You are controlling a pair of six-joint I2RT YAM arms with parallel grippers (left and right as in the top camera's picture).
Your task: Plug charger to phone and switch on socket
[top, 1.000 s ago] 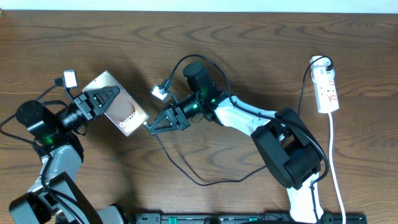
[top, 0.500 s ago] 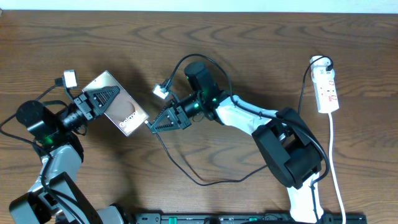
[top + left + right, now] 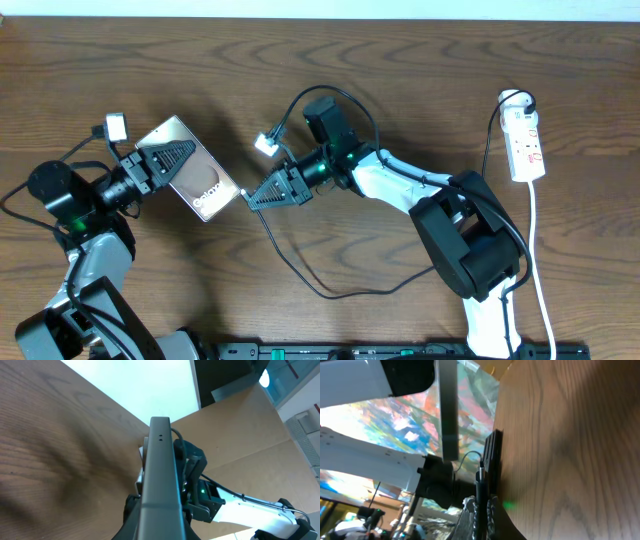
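Table (image 3: 120,60): dark wood, everything sits on or over it.

Socket (image 3: 527,145): white strip lying flat, well right of the phone (image 3: 208,190), with its white cord (image 3: 537,260) trailing away below it. Neither gripper is anywhere near it, so I judge the switch step not yet begun.

Phone: lifted and tilted, face up to the overhead camera. The left gripper (image 3: 172,155) clamps its upper half.

Charger (image 3: 335,294): thin black cable, slack loop on the wood below and right of the phone. The right gripper (image 3: 250,198) is pinched narrow on the cable's free end, just at the phone's lower corner. The plug tip is too small to tell whether it is seated or only touching.

Risks, as I judge them:
- A push along the phone could twist or slide it in the left grip, since it is held only at its upper half.
- A tip slightly off the port would scrape the phone's edge or bend.
- The slack loop could catch as the right arm leaves for the socket and drag the tip away from the phone.

Containers: none in view, no tray, box or bin near the phone.
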